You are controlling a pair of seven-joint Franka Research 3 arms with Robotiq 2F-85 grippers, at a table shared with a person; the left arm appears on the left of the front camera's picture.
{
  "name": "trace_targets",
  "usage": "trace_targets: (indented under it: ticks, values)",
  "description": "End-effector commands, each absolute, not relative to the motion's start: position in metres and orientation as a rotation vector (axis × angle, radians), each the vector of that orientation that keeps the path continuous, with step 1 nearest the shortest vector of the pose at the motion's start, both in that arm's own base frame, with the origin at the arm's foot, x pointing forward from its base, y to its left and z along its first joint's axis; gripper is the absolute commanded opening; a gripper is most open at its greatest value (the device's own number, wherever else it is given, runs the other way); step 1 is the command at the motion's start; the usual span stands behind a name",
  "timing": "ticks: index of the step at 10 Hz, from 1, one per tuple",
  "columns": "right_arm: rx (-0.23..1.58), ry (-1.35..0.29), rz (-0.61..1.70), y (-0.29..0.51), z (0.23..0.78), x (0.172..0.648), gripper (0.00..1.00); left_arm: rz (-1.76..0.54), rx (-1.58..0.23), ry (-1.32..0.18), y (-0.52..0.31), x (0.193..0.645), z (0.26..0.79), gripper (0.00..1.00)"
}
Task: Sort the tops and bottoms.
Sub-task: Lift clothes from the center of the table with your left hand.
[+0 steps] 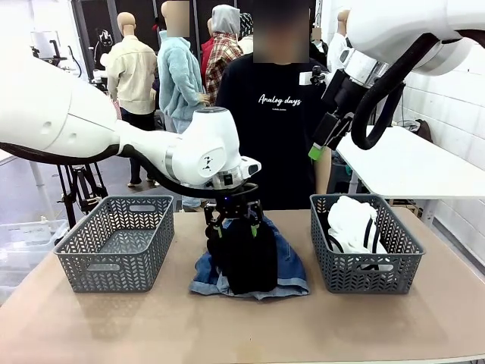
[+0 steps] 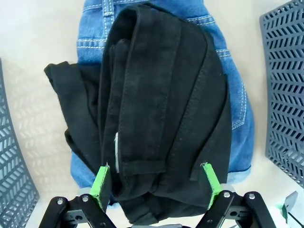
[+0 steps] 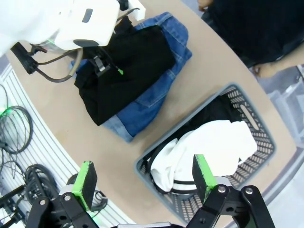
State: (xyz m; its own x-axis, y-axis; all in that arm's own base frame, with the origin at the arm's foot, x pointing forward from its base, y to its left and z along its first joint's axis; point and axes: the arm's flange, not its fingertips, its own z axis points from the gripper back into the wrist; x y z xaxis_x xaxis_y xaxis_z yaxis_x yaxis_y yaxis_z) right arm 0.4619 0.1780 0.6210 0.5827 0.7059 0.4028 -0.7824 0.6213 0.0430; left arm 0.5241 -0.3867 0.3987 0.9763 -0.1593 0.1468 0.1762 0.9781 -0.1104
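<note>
Left gripper [image 2: 155, 179] hanging low at centre of tan table [image 1: 227, 334], jaws standing wide apart, green pads [image 2: 100, 179] flanking near end of black garment [image 2: 161, 95]; grip not evident. Black garment lying atop blue denim bottoms [image 2: 237, 137]. Right gripper [image 3: 145, 178] hanging high, jaws gaping, holding nothing, above grey basket [image 1: 364, 277] containing white garment [image 1: 350, 220]. Second grey basket [image 1: 114, 243] sitting left of clothes; person [image 1: 276, 114] standing at far side.

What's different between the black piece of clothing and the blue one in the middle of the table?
The black garment lies on top; the denim garment lies under it, blue with pale stitching. The left gripper's open fingers straddle the black garment, not the denim garment. Both lie on the table between the left basket and the right basket.
</note>
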Motion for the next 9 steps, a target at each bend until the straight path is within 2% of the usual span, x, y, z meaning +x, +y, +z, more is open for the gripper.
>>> trace_targets:
  ticks: [1, 6, 7, 8, 9]
  values:
    - [0.209, -0.363, 0.865, 0.179, 0.621, 0.461, 1.0, -0.125, -0.142, -0.131, -0.396, 0.536, 0.391, 0.96]
    - [0.209, -0.363, 0.865, 0.179, 0.621, 0.461, 1.0, -0.062, -0.106, -0.094, -0.401, 0.54, 0.381, 0.96]
    - [0.209, -0.363, 0.865, 0.179, 0.621, 0.461, 1.0, -0.076, -0.109, -0.088, -0.401, 0.54, 0.381, 0.92]
    - [0.209, -0.363, 0.865, 0.179, 0.621, 0.461, 1.0, -0.081, -0.108, -0.084, -0.401, 0.54, 0.382, 0.77]
    - [0.209, -0.363, 0.865, 0.179, 0.621, 0.461, 1.0, -0.083, -0.101, -0.072, -0.4, 0.541, 0.382, 0.57]
